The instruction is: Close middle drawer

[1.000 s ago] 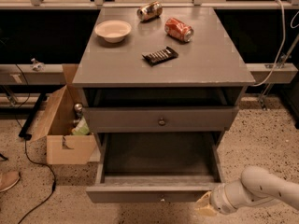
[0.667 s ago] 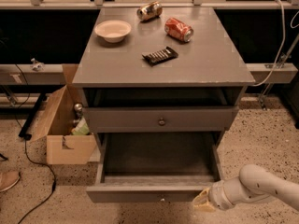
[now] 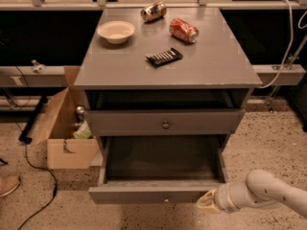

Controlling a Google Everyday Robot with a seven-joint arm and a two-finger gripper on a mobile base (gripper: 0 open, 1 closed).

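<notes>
Nearest the viewer, the gripper (image 3: pixel 207 203) sits low at the near right, on the end of a pale arm (image 3: pixel 261 194) that enters from the right. It is at the right end of the middle drawer (image 3: pixel 144 194), against or just beside the drawer front. It is shut.

The middle drawer stands pulled well out beyond the table's near edge, with its bare grey inside exposed and a tiny knob at the centre of its flat front. Above it, the upper drawer front (image 3: pixel 201 122) carries a larger knob (image 3: pixel 166 125).

On the table (image 3: pixel 211 71), a dark snack bar (image 3: pixel 164 57) lies near the centre. A pale bowl (image 3: pixel 115 31) sits toward the far left corner. A red can (image 3: pixel 183 30) lies on its side toward the far right. A second can (image 3: pixel 153 11) lies at the far edge.

A cardboard box (image 3: pixel 67 133) stands on the floor beside the table's left edge.
</notes>
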